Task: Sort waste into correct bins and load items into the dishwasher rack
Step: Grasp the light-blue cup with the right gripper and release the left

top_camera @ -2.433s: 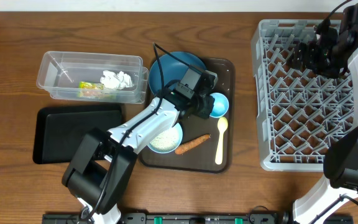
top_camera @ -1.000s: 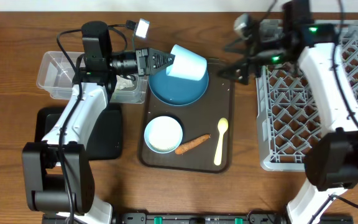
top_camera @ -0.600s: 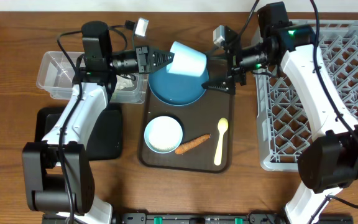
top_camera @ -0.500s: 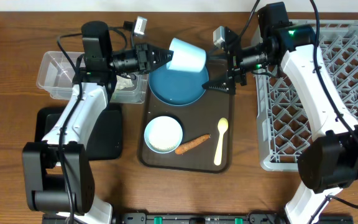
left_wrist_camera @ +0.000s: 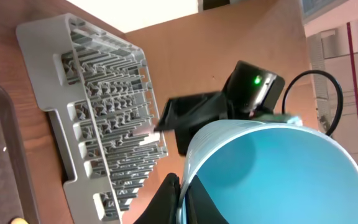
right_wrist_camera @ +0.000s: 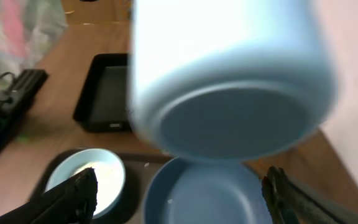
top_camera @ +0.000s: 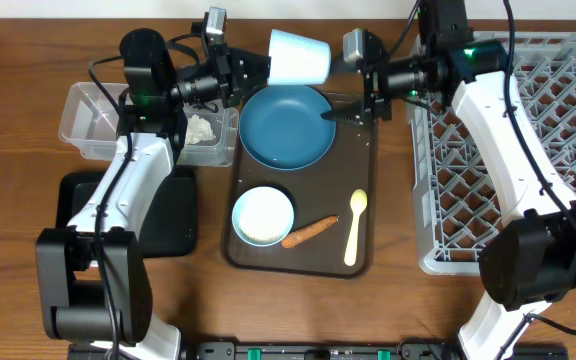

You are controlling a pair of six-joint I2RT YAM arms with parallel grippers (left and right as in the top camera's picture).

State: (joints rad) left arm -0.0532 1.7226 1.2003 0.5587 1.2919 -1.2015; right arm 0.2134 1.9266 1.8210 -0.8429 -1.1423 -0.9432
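The light blue cup (top_camera: pixel 300 57) hangs on its side above the dark blue plate's (top_camera: pixel 286 125) far edge. Its mouth points toward the left tool (top_camera: pixel 258 68), which grips its rim. Its base faces the right tool (top_camera: pixel 351 80), fingers spread wide.

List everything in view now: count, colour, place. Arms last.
cup: one, light blue, held in the air at the far side
plate: one, dark blue, on the serving tray
bowl: one, white and light blue, rice inside, on the serving tray
carrot stick: one, orange, beside the bowl
spoon: one, pale yellow, on the serving tray
serving tray: one, brown, centre
tub: one, clear, left
tissue: white, in the tub
black tray: one, left
rack: one, grey, right
left gripper: shut on the cup
right gripper: open, facing the cup
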